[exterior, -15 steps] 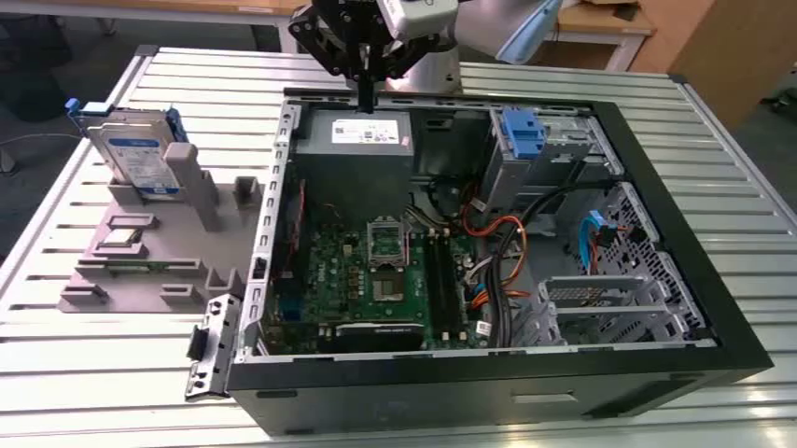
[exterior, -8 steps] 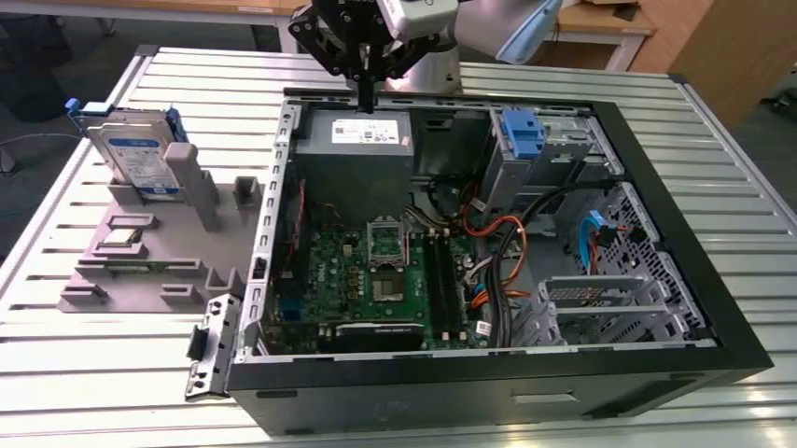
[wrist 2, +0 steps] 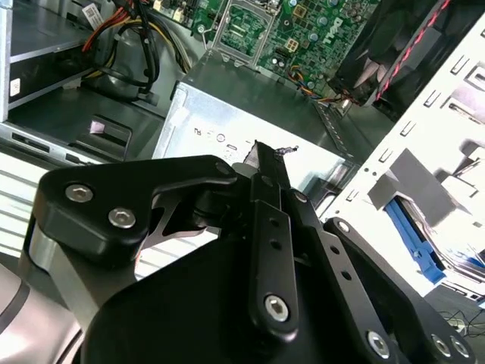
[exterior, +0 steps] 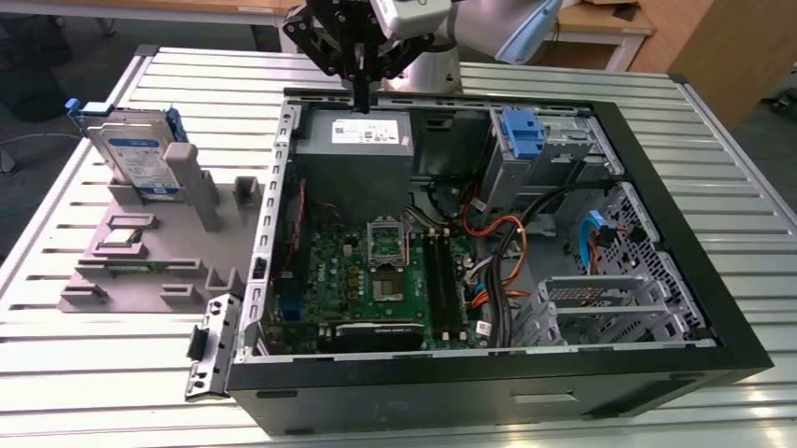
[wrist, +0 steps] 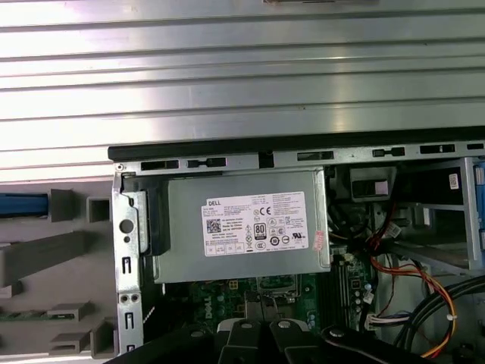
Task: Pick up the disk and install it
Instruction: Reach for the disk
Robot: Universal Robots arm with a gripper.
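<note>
The disk (exterior: 134,154) stands upright on its edge in the grey fixture (exterior: 137,271) on the exterior view's left, its blue-and-white label facing out and blue rails round its edges. A blue rail of the disk (wrist: 23,205) also shows in the first wrist view. My gripper (exterior: 361,98) hangs above the far wall of the open computer case (exterior: 498,383), over the grey power-supply box (exterior: 355,135). Its black fingers (wrist 2: 265,167) are pressed together with nothing between them. The gripper is well apart from the disk, toward the exterior view's right of it.
The case lies open with the motherboard (exterior: 386,271), cables and a metal drive cage (exterior: 598,299) inside. A bare blue bracket (exterior: 524,135) sits in the bay at the case's far side. Ribbed metal table (exterior: 112,392) surrounds the case.
</note>
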